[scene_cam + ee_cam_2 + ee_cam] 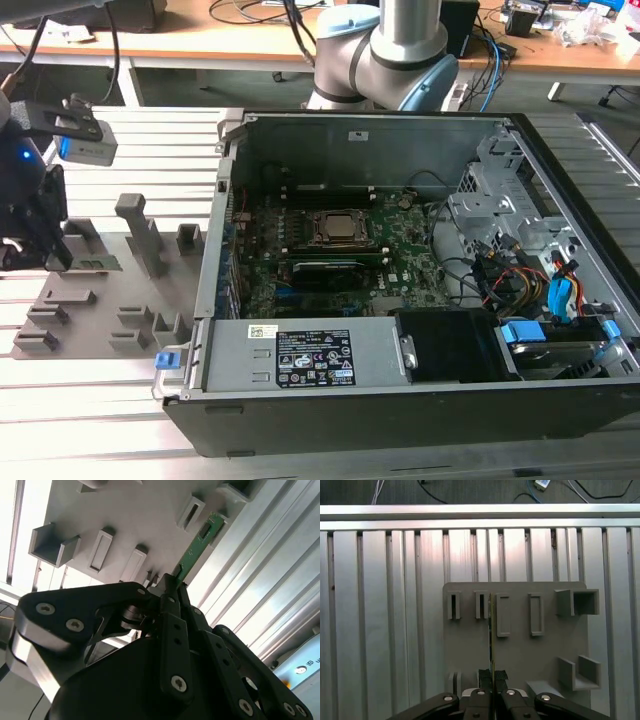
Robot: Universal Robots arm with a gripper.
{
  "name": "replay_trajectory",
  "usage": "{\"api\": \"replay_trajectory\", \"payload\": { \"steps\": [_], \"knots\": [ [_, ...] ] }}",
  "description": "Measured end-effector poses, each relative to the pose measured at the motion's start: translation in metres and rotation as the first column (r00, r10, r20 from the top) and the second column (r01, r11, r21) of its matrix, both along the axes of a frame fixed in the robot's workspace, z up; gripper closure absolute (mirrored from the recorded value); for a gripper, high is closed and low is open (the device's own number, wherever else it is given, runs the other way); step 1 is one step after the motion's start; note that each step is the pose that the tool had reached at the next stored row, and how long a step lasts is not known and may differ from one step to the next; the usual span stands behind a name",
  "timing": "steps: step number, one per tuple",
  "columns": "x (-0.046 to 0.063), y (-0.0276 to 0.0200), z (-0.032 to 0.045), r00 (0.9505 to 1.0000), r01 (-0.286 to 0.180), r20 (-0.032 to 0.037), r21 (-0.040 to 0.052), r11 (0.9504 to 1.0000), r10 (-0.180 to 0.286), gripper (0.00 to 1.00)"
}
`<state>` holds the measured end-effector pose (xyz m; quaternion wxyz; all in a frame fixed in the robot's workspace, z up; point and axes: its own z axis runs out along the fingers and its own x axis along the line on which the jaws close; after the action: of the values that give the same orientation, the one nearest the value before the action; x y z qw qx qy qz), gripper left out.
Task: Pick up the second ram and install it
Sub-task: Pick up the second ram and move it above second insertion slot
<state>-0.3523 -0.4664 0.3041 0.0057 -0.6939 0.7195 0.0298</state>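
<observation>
My gripper (50, 245) is at the exterior view's far left, over the grey fixture plate (95, 320). It is shut on the second ram (98, 263), a thin green stick that points away from the fingers. In the second wrist view, the fingertips (167, 587) pinch one end of the ram (197, 545), and its far end lies near the plate's edge. In the first wrist view, the ram (491, 630) shows edge-on between the slotted holders, with the gripper (492, 676) closed around it. I cannot tell whether the ram is touching the plate.
The open computer case (400, 420) fills the middle and the exterior view's right. Inside it are the motherboard, the CPU socket (340, 228) and a black card (325, 272). Upright posts (140, 230) stand on the plate between gripper and case. The arm's base (385, 60) is behind the case.
</observation>
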Motion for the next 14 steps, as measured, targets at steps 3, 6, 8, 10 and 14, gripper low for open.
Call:
{"api": "replay_trajectory", "payload": {
  "steps": [3, 6, 8, 10, 14],
  "knots": [
    [0.000, 0.0000, 0.0039, 1.0000, 0.000, 0.0000, 0.0000, 1.0000, 0.000, 0.86],
    [0.000, 0.0000, 0.0102, 1.0000, 0.000, -0.0001, 0.0001, 1.0000, 0.000, 0.86],
    [0.001, 0.0000, 0.0129, 1.0000, 0.000, 0.0000, 0.0001, 1.0000, 0.000, 0.86],
    [0.001, 0.0000, 0.0163, 1.0000, 0.000, -0.0001, 0.0002, 1.0000, 0.000, 0.86],
    [0.001, 0.0000, 0.0226, 1.0000, 0.000, -0.0001, 0.0004, 1.0000, 0.000, 0.86]
  ]
}}
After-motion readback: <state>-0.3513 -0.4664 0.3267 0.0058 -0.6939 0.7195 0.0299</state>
